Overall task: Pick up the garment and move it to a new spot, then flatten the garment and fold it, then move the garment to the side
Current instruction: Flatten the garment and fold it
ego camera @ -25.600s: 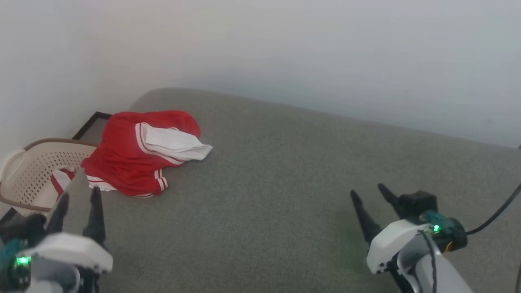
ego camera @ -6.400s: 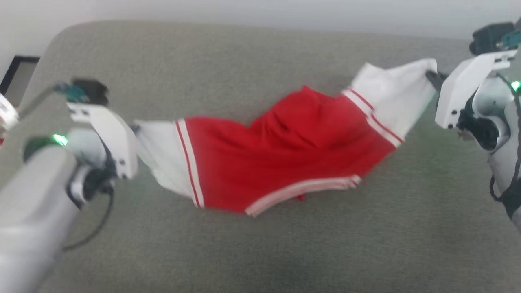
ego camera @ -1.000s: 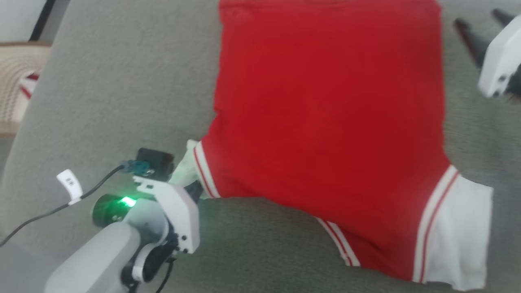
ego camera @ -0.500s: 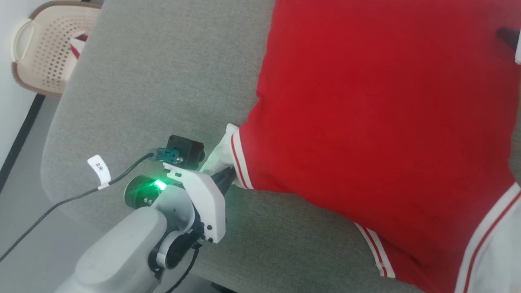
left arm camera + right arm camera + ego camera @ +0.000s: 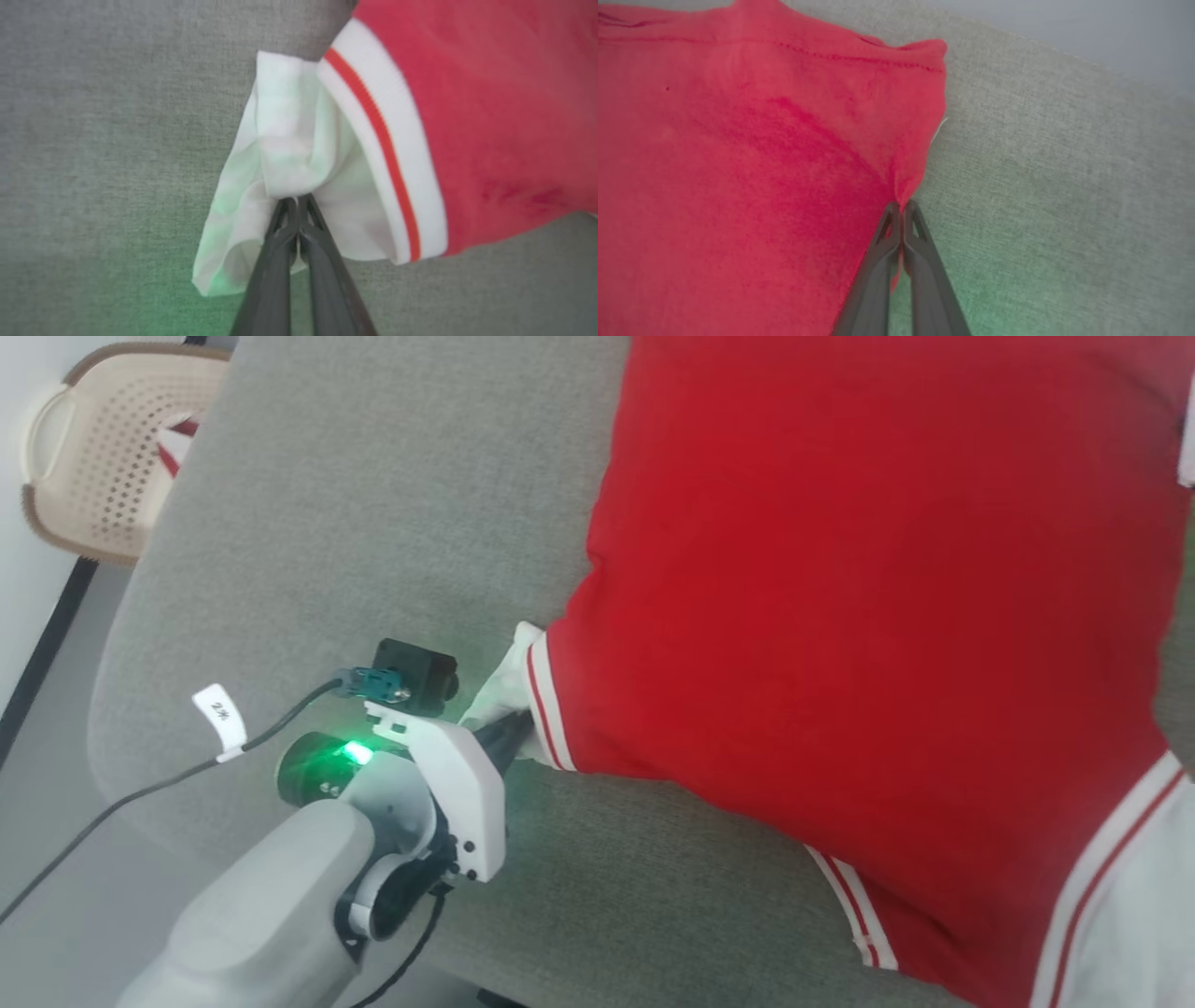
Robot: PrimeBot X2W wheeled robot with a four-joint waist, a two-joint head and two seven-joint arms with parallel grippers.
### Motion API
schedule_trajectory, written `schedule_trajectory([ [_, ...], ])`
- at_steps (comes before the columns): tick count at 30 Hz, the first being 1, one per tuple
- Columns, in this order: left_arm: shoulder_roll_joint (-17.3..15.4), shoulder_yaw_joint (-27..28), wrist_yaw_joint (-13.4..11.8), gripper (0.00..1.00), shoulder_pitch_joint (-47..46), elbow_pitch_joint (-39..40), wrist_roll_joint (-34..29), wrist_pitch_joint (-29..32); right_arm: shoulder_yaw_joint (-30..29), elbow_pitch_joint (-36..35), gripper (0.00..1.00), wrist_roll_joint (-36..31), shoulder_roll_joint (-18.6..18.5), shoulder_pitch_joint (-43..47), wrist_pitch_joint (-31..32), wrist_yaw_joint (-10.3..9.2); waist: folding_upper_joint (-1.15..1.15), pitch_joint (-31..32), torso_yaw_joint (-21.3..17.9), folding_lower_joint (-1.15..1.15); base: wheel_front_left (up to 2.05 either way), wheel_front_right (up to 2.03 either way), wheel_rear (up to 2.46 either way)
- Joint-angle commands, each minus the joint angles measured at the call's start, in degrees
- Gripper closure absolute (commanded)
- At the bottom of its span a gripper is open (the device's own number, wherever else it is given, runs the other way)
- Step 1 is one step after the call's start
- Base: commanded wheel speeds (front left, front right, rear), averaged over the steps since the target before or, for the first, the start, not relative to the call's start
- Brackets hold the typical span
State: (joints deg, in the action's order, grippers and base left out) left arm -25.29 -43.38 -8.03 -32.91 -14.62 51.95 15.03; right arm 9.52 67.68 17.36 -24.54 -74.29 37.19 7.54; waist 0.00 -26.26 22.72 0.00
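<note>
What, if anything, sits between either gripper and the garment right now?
Nothing visible. The left gripper is shut on the garment at its white cuff; the right gripper is shut on its red edge. The grey cushion lies beneath.

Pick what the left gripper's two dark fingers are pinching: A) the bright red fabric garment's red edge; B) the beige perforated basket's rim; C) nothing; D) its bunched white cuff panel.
D: the left gripper is shut on the bunched white cuff panel of the bright red fabric garment.
</note>
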Motion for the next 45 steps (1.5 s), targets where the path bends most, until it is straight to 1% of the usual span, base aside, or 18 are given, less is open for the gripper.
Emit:
schedule_trajectory([
  [1, -1.2, 0.3, -0.6, 1.00, 0.4, -1.5, -0.3, 0.1, 0.6, 0.4, 1.00, 0.1, -0.1, 0.7, -0.4, -0.10, 0.00, 0.8, -1.0, 0.00, 0.00, 0.00, 0.00],
  [3, -1.5, 0.5, -0.8, 1.00, 0.5, -1.6, -0.4, 0.1, 1.1, 0.0, 1.00, 0.5, 0.1, 1.3, -0.5, -0.10, 0.00, 1.2, -1.5, 0.00, 0.00, 0.00, 0.00],
  [7, -2.8, 1.0, -1.3, 1.00, 1.2, -1.0, -0.1, 0.2, 4.5, -3.0, 1.00, 3.2, 1.2, 3.0, 0.4, -0.09, 0.00, 3.1, -3.7, 0.00, 0.00, 0.00, 0.00],
  [11, -4.5, 1.5, -2.1, 1.00, 2.0, -0.1, 0.1, 0.6, 9.2, -8.3, 1.00, 7.6, 1.2, 7.1, 1.4, -0.09, 0.00, 5.2, -6.4, 0.00, 0.00, 0.00, 0.00],
  [15, -6.4, 2.1, -3.2, 1.00, 3.1, 0.9, 0.4, 1.3, 13.9, -16.1, 1.00, 13.3, -0.3, 12.6, 3.0, -0.09, 0.00, 7.3, -9.0, 0.00, 0.00, 0.00, 0.00],
  [16, -7.1, 2.4, -3.7, 1.00, 3.6, 1.3, 0.7, 1.6, 15.7, -20.6, 1.00, 16.0, -1.5, 15.5, 3.7, -0.08, 0.00, 8.1, -10.3, 0.00, 0.00, 0.00, 0.00],
  [17, -7.6, 2.5, -3.8, 1.00, 3.9, 1.6, 0.7, 1.6, 16.6, -23.2, 1.00, 17.6, -2.0, 17.2, 4.0, -0.08, 0.00, 8.5, -10.9, 0.00, 0.00, 0.00, 0.00],
  [22, -9.4, 3.0, -4.9, 1.00, 5.2, 2.5, 1.1, 2.1, 17.9, -34.6, 1.00, 22.7, -4.9, 25.2, 5.5, -0.08, 0.00, 10.1, -13.8, 0.00, 0.00, 0.00, 0.00],
  [26, -10.5, 3.3, -5.4, 1.00, 6.1, 3.2, 1.4, 2.4, 16.4, -42.7, 1.00, 24.8, -6.5, 32.5, 7.2, -0.06, 0.00, 11.1, -15.7, 0.00, 0.00, 0.00, 0.00],
  [28, -11.0, 3.4, -5.6, 1.00, 6.4, 3.5, 1.5, 2.5, 15.0, -46.8, 1.00, 24.8, -7.0, 36.3, 8.1, -0.06, 0.00, 11.5, -16.5, 0.00, 0.00, 0.00, 0.00],
  [31, -11.7, 3.5, -6.0, 1.00, 6.8, 4.1, 1.4, 2.8, 11.8, -53.0, 1.00, 24.4, -6.7, 43.0, 9.9, -0.06, 0.00, 11.7, -17.5, 0.00, 0.00, 0.00, 0.00],
  [34, -12.3, 3.6, -6.1, 1.00, 6.9, 4.8, 1.4, 2.9, 7.6, -58.7, 1.00, 23.4, -5.6, 49.8, 11.9, -0.05, 0.00, 11.7, -18.1, 0.00, 0.00, 0.00, 0.00],
  [36, -12.5, 3.7, -6.3, 1.00, 6.9, 5.1, 1.5, 3.1, 4.5, -61.7, 1.00, 22.4, -4.2, 54.4, 12.9, -0.05, 0.00, 11.6, -18.3, 0.00, 0.00, 0.00, 0.00],
  [40, -12.7, 3.6, -6.5, 1.00, 7.0, 5.6, 1.5, 3.1, -0.5, -65.9, 1.00, 19.2, 0.0, 61.8, 13.7, -0.05, 0.00, 11.2, -18.6, 0.00, 0.00, 0.00, 0.00],
  [42, -12.7, 3.6, -6.4, 1.00, 6.9, 5.7, 1.5, 3.2, -1.9, -66.3, 1.00, 17.3, 2.0, 64.2, 13.3, -0.05, 0.00, 10.9, -18.7, 0.00, 0.00, 0.00, 0.00],
  [45, -12.7, 3.6, -6.3, 1.00, 6.6, 5.6, 1.6, 3.1, -3.4, -65.1, 1.00, 15.1, 5.0, 66.1, 12.3, -0.05, 0.00, 10.7, -18.8, 0.00, 0.00, 0.00, 0.00],
])
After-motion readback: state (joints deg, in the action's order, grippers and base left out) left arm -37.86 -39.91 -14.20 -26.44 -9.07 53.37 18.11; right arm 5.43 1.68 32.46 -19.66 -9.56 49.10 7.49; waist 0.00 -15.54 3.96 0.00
